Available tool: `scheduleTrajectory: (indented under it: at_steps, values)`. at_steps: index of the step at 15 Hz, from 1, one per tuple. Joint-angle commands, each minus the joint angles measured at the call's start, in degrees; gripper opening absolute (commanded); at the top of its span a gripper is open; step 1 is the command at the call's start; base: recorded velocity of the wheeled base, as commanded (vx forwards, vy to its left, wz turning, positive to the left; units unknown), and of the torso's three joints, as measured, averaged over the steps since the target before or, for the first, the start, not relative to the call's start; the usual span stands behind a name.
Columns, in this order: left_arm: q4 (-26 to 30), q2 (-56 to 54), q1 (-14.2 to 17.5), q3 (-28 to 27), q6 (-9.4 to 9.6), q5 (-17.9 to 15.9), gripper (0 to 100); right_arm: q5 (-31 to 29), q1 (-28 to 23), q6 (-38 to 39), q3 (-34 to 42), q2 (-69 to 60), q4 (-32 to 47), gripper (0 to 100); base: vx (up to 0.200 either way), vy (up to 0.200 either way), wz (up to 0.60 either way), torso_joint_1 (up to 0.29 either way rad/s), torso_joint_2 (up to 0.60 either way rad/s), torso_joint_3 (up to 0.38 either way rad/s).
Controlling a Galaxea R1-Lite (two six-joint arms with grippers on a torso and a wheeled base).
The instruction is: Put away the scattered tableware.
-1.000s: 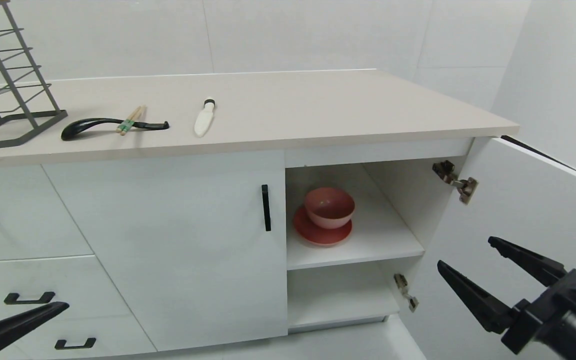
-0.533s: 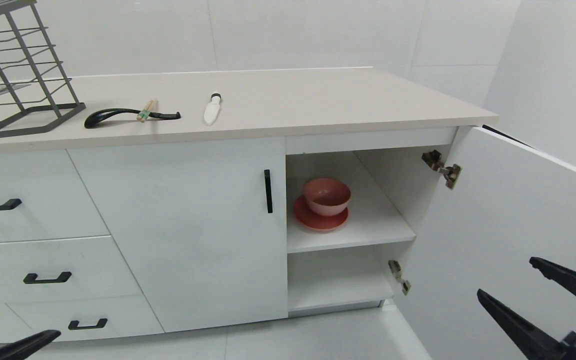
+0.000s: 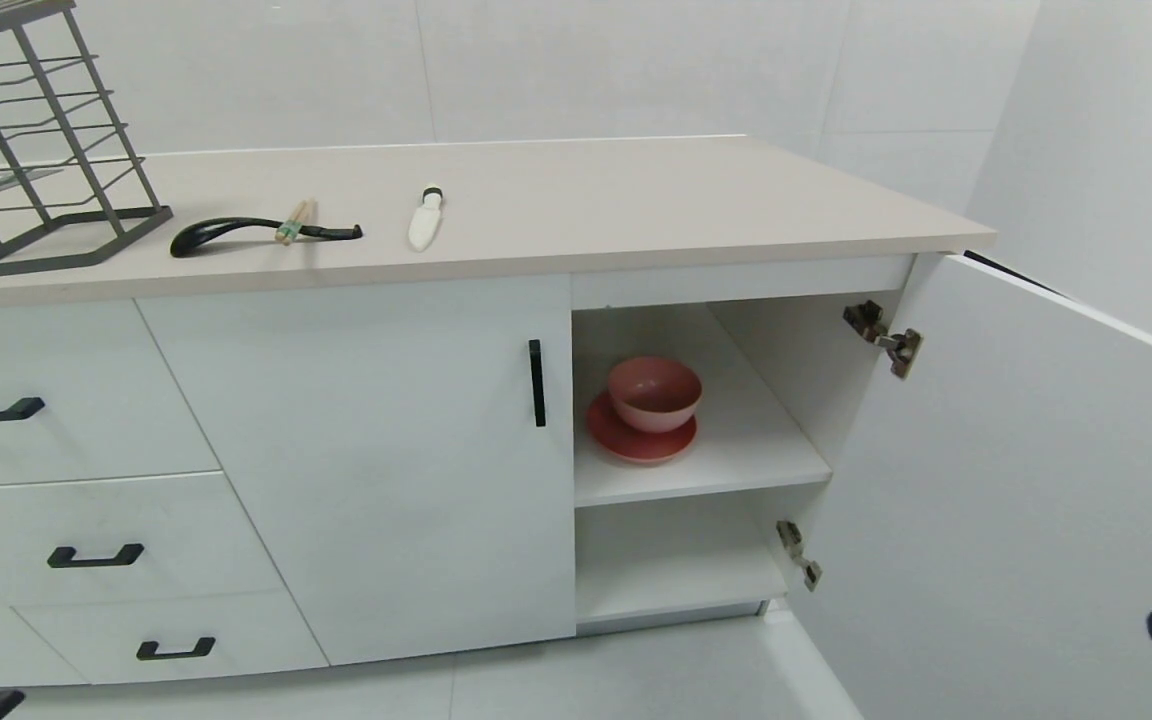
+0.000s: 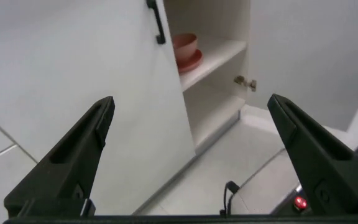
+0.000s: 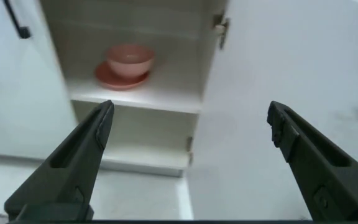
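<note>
Both arms sit low in front of the cupboard. The left gripper [image 4: 190, 102] has its fingers spread wide with nothing between them, and the right gripper [image 5: 190, 107] is the same, splayed and empty. The right one faces the open compartment, where the bowl [image 3: 654, 390] sits on the plate [image 3: 636, 442] on the upper shelf [image 3: 756, 465], with the door [image 3: 1016, 480] swung fully out. That pair looks put away. On the counter [image 3: 636, 190] three pieces are still out: the ladle [image 3: 226, 232], the chopsticks [image 3: 291, 222] lying across its handle, and a white utensil [image 3: 424, 226] just beside them, all near the rack [image 3: 36, 140] at the left end. My read is that we are between items, hands free, with the cutlery up next. The next move calls for raising an arm to counter height, probably the left, as those pieces lie on its side. It would then close on a thin, flat-lying piece. The chopsticks will be fiddly because they rest on the ladle and may roll. I cannot tell whether they are bound for a drawer [image 3: 86, 540] or the rack.
</note>
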Motion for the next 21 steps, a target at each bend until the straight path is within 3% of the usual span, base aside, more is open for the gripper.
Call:
scheduleTrajectory:
  at_steps: [1,3,8,9,10,11,12,15,19,20,21]
  values:
    - [0.1,-4.2,2.9,0.0,-1.13,0.2,100,0.0,-6.9,-0.8,-3.7,-10.0,4.7,100,0.0,0.0,0.0,0.0,0.0,0.0]
    - [1.1,-4.2,3.0,0.0,-3.94,0.6,100,0.1,-13.3,-0.9,-4.7,-12.4,7.1,100,0.0,0.0,0.0,0.0,0.0,0.0]
    - [1.7,-5.5,10.3,-1.1,-3.86,0.3,100,0.1,-16.5,-1.0,-4.1,-17.0,12.0,100,0.0,0.0,0.0,0.0,0.0,0.0]
    - [2.7,-7.1,10.6,0.0,-3.86,0.3,100,0.1,-16.5,-0.9,-3.6,-19.1,14.0,100,0.0,0.0,0.0,0.0,0.0,0.0]
    - [8.5,-9.8,10.5,0.0,-3.42,0.6,100,0.1,-16.5,-0.9,-3.2,-22.7,17.5,100,0.0,0.0,0.0,0.0,0.0,0.0]
    - [10.4,-9.8,10.5,0.0,-3.42,0.8,100,0.1,-16.4,-0.9,-3.2,-24.0,18.9,100,0.0,0.0,0.0,0.0,0.0,0.0]
    - [10.0,-9.8,10.5,0.0,-4.3,1.1,100,0.0,-16.4,-0.5,-3.2,-25.7,19.7,100,0.0,0.0,0.0,0.0,0.0,0.0]
    - [10.2,-9.8,10.5,0.0,-4.65,7.8,100,-0.2,-16.5,0.5,-1.3,-25.7,19.6,100,0.0,0.0,0.0,0.0,0.0,0.0]
    - [10.2,-9.8,10.5,0.0,-4.74,8.1,100,0.0,-22.8,0.0,-5.7,-22.8,20.4,100,0.0,0.0,0.0,0.0,0.0,0.0]
    - [10.2,-9.8,10.5,0.0,-5.7,8.1,100,0.2,-23.3,0.0,-5.1,-23.2,20.5,100,0.0,0.0,0.0,0.0,0.0,0.0]
    - [10.2,-9.8,10.5,0.0,-8.51,8.1,100,0.2,-23.3,0.1,-1.2,-26.3,20.6,100,0.0,0.0,0.0,0.0,0.0,0.0]
